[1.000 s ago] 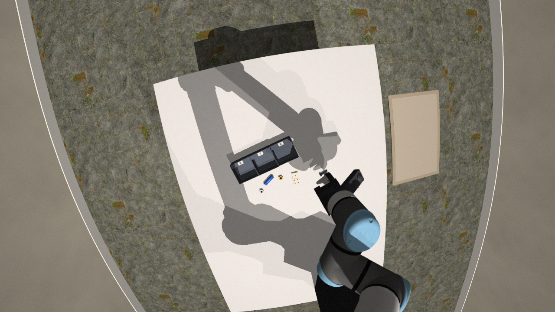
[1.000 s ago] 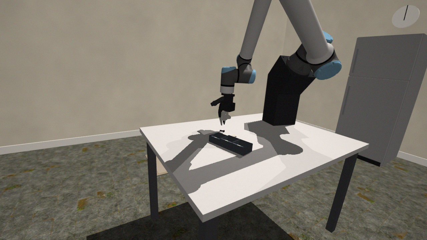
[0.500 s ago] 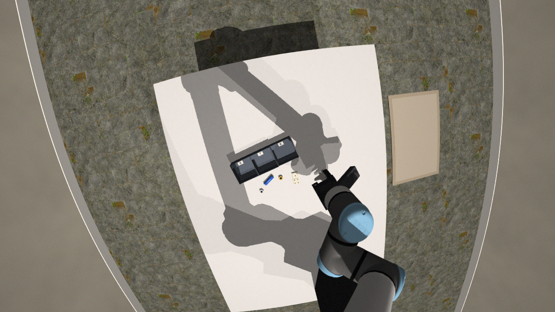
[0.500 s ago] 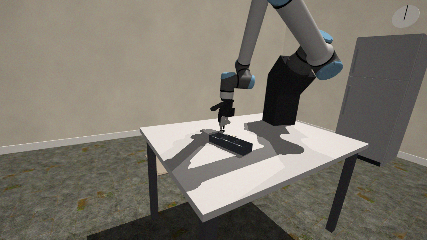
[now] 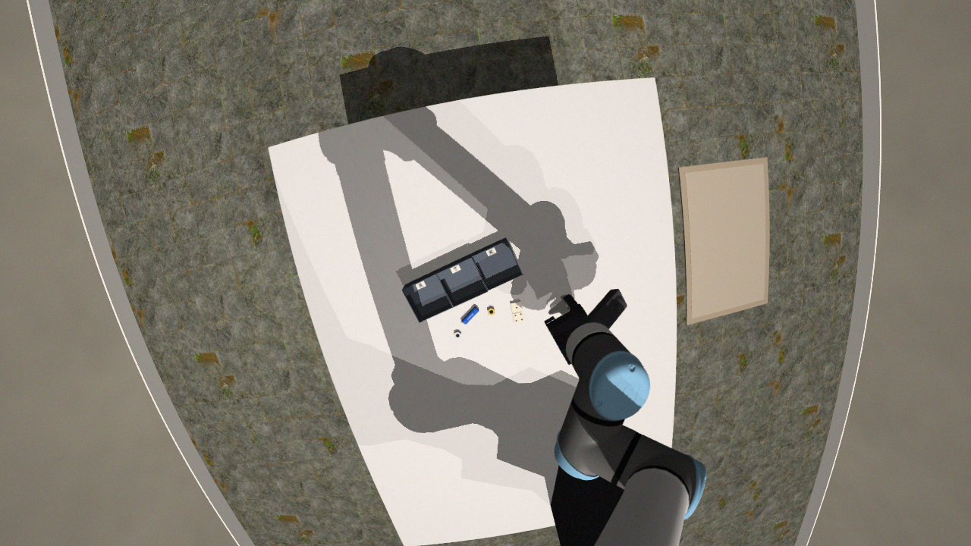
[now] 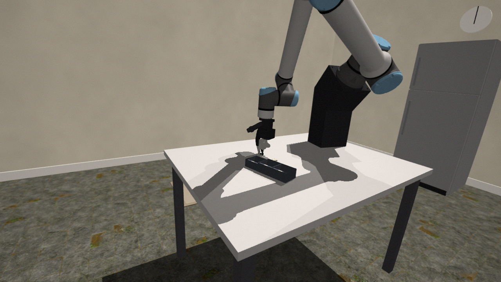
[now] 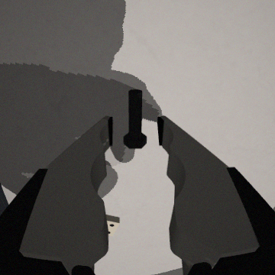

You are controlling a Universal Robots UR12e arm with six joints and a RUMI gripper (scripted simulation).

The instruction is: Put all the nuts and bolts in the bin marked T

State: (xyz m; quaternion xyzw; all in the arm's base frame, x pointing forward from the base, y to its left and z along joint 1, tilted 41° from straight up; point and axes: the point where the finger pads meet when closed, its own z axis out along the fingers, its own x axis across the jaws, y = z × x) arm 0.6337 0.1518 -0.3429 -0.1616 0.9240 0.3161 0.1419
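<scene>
Black hexagonal-headed bolt (image 7: pixel 135 119) on the white rectangular table (image 5: pixel 414 488) (image 6: pixel 297 214) (image 7: pixel 214 61), lying off the K end of the upright row of three dark bins (image 5: pixel 421 316) (image 6: pixel 269 170) and outside the bin marked T (image 5: pixel 464 278), with the dark grey jaws (image 5: pixel 557 308) (image 6: pixel 260 152) standing narrowly parted on either side of it, gripping nothing. Beside the row's long side lie a blue cylinder (image 5: pixel 469 314), a small yellow-and-black piece (image 5: pixel 491 310), a small white-and-dark piece (image 5: pixel 457 333) and cream dotted tiles (image 5: pixel 517 312) (image 6: pixel 274 159) (image 7: pixel 113 225).

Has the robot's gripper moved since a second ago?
Yes, the gripper has moved down, its tips now closer to the table in the exterior view.
</scene>
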